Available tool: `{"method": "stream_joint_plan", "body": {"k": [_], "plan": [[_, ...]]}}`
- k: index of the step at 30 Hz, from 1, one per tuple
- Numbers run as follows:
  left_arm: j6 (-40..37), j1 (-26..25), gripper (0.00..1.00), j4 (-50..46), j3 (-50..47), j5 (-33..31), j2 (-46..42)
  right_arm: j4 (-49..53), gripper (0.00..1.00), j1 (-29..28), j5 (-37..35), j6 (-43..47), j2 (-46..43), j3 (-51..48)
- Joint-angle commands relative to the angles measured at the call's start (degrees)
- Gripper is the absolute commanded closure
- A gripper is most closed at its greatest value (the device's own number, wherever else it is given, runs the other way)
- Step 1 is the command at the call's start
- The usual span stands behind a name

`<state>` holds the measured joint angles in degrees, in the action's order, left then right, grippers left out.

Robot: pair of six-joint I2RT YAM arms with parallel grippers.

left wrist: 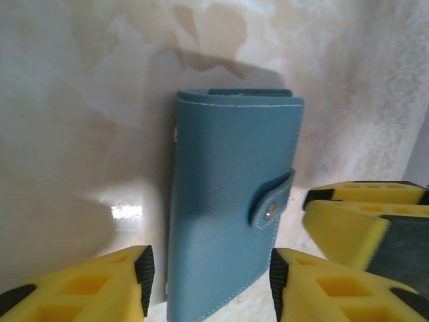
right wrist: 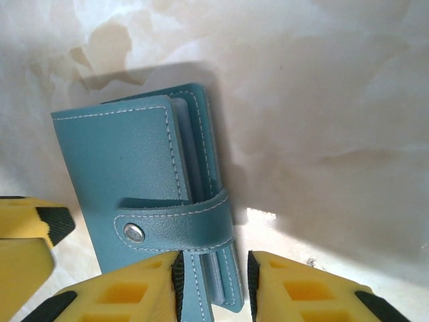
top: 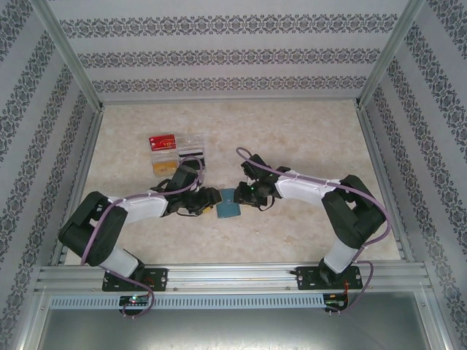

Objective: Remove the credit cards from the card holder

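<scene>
You've got nothing out yet: card holder [top: 230,206] lies mid-counter [top: 306,146], strap [right wrist: 177,225] snapped, no credit cards pulled; left end effector [left wrist: 208,282] spread wide at its 9 o'clock, right end effector [right wrist: 213,268] narrow at 3 o'clock, grip unclear.

A clear plastic compartment tray [top: 177,154] sits on the far left part of the beige marbled table [top: 314,138]. A red card with white lettering [top: 163,141] lies on its far left corner, and a black card with a white stripe [top: 193,152] rests in its right side. Wallpaper with dark ornamental bands [top: 219,29] encloses the table.
</scene>
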<state>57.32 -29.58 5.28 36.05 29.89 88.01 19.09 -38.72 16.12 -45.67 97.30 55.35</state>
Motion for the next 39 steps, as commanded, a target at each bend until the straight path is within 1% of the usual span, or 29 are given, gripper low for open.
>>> {"method": "stream_joint_plan", "body": {"k": [1,4,8,11,15,19,22,27,30,33,36,39], "plan": [[0.4,-0.7,0.5,1.2,1.9,0.4,1.1,1.8,0.69,0.1,-0.5,2.4,1.6,1.1],[0.2,-0.7,0.5,1.3,2.3,1.3,2.0,1.0,0.69,-0.1,1.6,2.9,3.2,1.4],[0.8,-0.7,0.5,3.5,2.6,4.0,3.6,0.4,0.7,-0.2,3.5,3.6,4.9,2.2],[1.4,-0.7,0.51,5.0,2.7,5.9,5.0,0.5,0.7,-0.1,2.9,3.9,5.8,2.2],[3.6,-0.7,0.54,10.3,2.0,8.9,6.3,1.1,0.72,0.1,1.6,4.4,6.5,2.2],[5.2,-0.7,0.56,13.6,1.6,9.8,5.5,1.1,0.72,0.3,0.9,4.4,6.6,1.7],[5.6,-0.7,0.62,13.4,1.7,9.8,4.4,1.0,0.72,0.7,0.9,4.3,5.9,1.4],[4.0,-0.7,0.82,10.3,2.2,9.1,3.5,0.9,0.7,1.6,-0.4,4.2,1.4,0.5],[3.4,-0.7,0.87,9.4,2.3,8.8,3.3,0.3,0.69,2.2,-0.9,4.4,-1.7,0.0],[2.7,-0.7,0.91,8.7,2.5,8.7,3.2,-1.6,0.65,2.3,1.0,4.4,-3.5,-0.2],[2.2,-0.7,0.95,8.3,2.7,8.6,3.4,-3.7,0.61,2.0,4.6,3.3,-3.2,0.2],[1.9,-0.7,1.0,8.0,2.7,8.5,3.3,-4.5,0.59,1.8,7.0,1.9,-1.6,1.4]]}}
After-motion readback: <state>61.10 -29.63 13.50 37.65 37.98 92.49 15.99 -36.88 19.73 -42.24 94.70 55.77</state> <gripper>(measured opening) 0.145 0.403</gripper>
